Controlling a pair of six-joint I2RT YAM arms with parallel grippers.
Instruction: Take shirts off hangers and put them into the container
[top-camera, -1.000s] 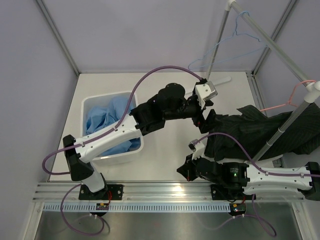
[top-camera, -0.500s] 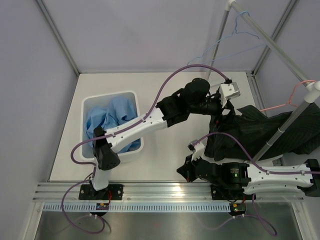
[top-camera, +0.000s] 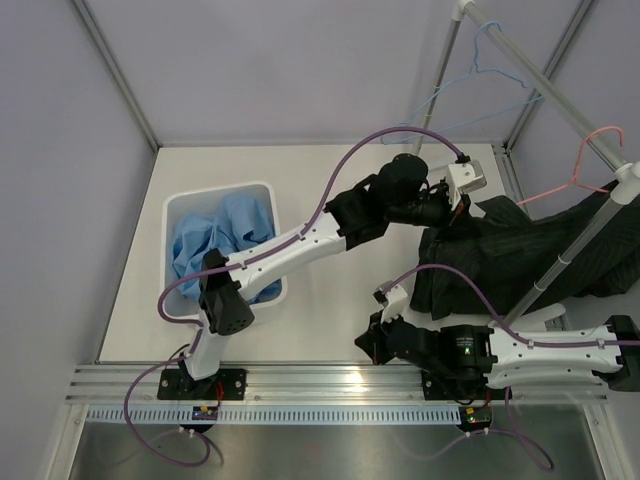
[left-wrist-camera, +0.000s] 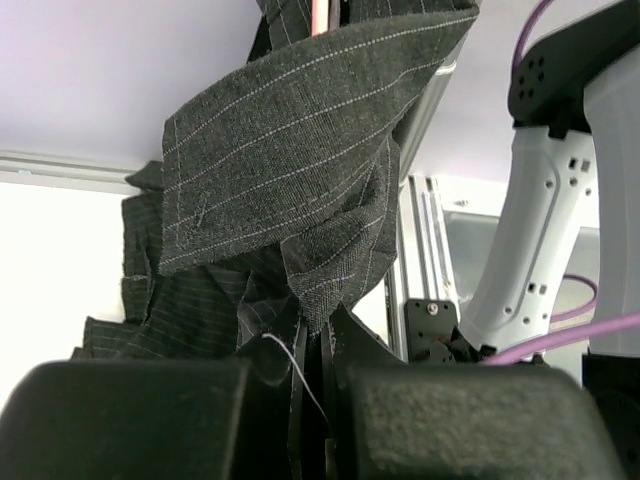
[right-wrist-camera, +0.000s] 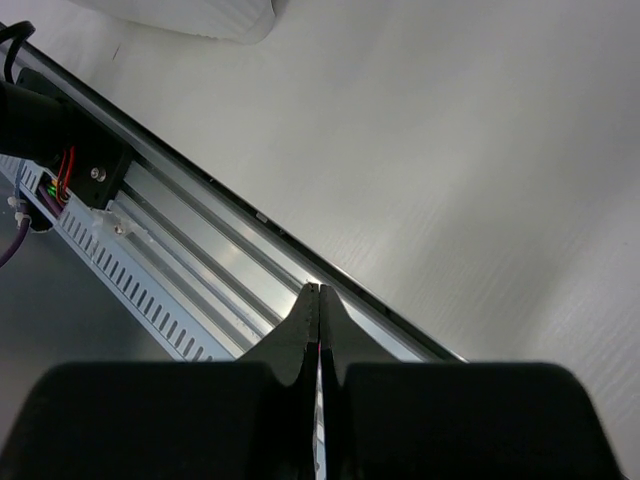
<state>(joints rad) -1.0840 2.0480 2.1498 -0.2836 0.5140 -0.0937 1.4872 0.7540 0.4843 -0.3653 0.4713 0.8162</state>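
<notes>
Step in hand, as I read it: strip the black shirt (top-camera: 520, 255) off the pink hanger (top-camera: 585, 165). The shirt is well right of the container (top-camera: 215, 190), with its lower folds heaped on the table (top-camera: 340, 300) and its upper part up by the rack pole (top-camera: 575, 245). Pink wire shows inside the cloth at the top of the left wrist view, so it's not off yet. Suggest pulling down and toward the container, away from the rack pole, slowly enough that the collar slides off the wire and doesn't drag the hanger along. Snagging on the pole is the risk. The container already holds the light blue shirt (top-camera: 215, 245), so drop the black one on top and bunch it. Effectors: the right gripper (right-wrist-camera: 318, 300) is clenched on nothing, tips meeting, over the table's near edge, right of the container. Farther out on the same side, the left gripper (left-wrist-camera: 322, 340) is pinched on the upper part of the black shirt, jaws nearly together with cloth between.
</notes>
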